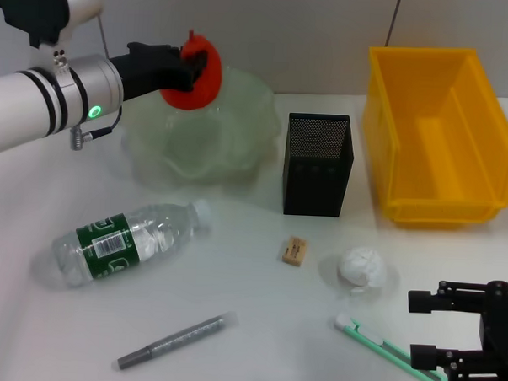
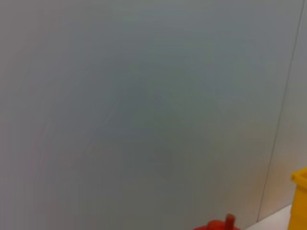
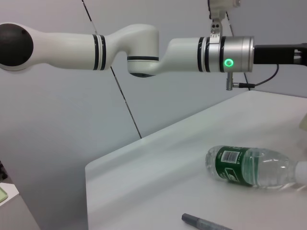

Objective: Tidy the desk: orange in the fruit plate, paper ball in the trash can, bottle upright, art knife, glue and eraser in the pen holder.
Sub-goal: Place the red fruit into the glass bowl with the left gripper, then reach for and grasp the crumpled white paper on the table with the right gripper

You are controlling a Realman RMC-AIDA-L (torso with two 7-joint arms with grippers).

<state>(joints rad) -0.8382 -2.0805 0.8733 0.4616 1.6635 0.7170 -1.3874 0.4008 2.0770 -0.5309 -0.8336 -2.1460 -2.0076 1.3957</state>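
My left gripper (image 1: 190, 70) is shut on the orange (image 1: 205, 77) and holds it over the back left rim of the translucent fruit plate (image 1: 230, 147). The orange's top shows in the left wrist view (image 2: 218, 225). The water bottle (image 1: 125, 242) lies on its side at the front left and shows in the right wrist view (image 3: 249, 166). The black mesh pen holder (image 1: 318, 164) stands mid-table. The eraser (image 1: 295, 250) and the paper ball (image 1: 360, 268) lie in front of it. The green art knife (image 1: 390, 352) lies at my open, empty right gripper (image 1: 423, 329). A grey pen-shaped glue stick (image 1: 171, 341) lies at the front.
The yellow bin (image 1: 438, 135) stands at the back right, beside the pen holder; its corner shows in the left wrist view (image 2: 300, 201). The left arm (image 3: 144, 48) reaches across above the table's left side. The grey stick's end shows in the right wrist view (image 3: 206, 223).
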